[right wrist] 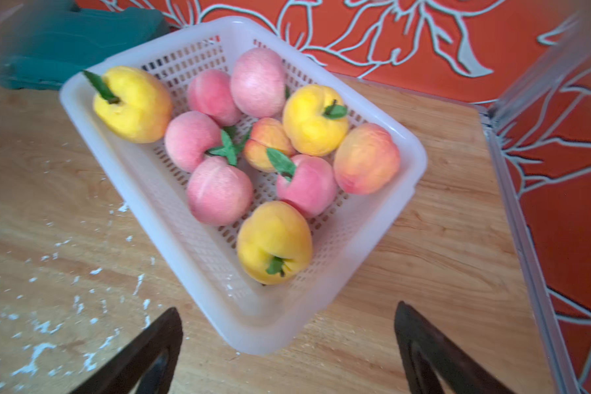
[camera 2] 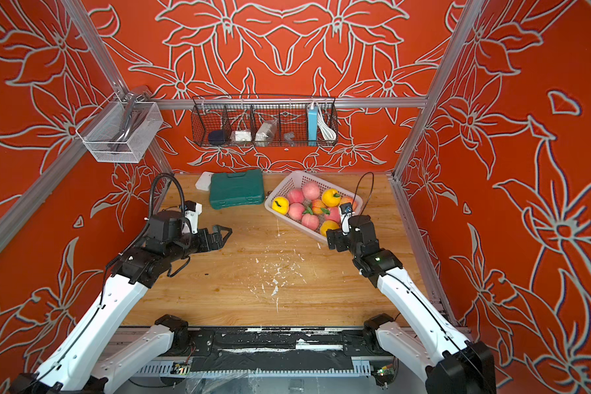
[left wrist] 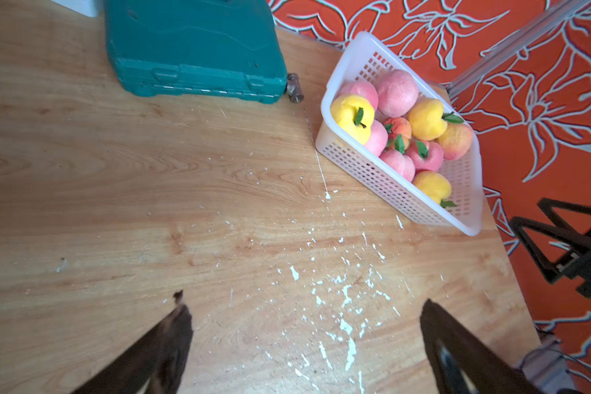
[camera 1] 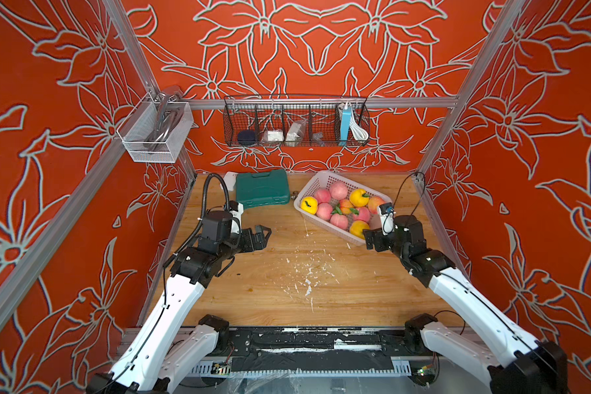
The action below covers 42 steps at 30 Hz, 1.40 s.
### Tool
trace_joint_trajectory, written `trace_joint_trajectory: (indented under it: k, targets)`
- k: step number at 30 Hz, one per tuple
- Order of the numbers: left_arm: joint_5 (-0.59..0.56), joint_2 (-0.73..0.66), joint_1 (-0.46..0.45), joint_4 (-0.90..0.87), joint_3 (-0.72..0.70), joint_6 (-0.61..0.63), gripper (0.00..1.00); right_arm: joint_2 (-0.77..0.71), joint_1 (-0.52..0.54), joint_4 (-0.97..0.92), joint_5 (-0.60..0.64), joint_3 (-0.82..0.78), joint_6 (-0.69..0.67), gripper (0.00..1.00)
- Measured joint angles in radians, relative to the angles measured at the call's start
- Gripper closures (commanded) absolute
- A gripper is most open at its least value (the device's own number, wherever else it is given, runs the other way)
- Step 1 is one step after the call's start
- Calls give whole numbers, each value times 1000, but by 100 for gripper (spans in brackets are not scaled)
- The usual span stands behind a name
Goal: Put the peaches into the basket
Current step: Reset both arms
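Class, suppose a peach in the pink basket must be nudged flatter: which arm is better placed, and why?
Right. The right gripper, open, hangs at the near end of the basket, close to the peaches. The left gripper, open, hangs over the table by the green tool case, apart from the basket.

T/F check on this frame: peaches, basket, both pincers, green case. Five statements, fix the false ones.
1. All ten peaches are in the basket. True.
2. The right pincer grips a peach. False: it is open and empty, by the basket's corner.
3. The left pincer is open and empty. True.
4. The green case sits inside the basket. False: it lies on the table beside the basket, apart from it.
5. Three of the peaches are yellow. True.
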Motion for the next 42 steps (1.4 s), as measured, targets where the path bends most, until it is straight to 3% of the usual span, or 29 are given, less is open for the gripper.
trace_joint_trajectory:
  k: [4,8,14,18,25,33,42]
  targets:
    - [-105,-36,0,133,-153,4,2,54,-118,42,18,-14,33,1]
    - [-219,6,1,234,-205,43,2,132,-217,121,44,-51,55,1]
    - [-386,94,8,474,-283,167,2,103,-285,417,8,-283,-12,1]
    - [-437,203,43,584,-320,217,1,137,-296,534,-8,-317,-81,1]
    - [-480,335,183,752,-364,218,1,246,-307,705,-22,-316,-109,1]
    - [-503,455,273,989,-507,205,1,379,-311,892,-29,-349,-106,1]
    - [-398,499,257,1202,-544,254,1,461,-311,1032,17,-393,-92,1]
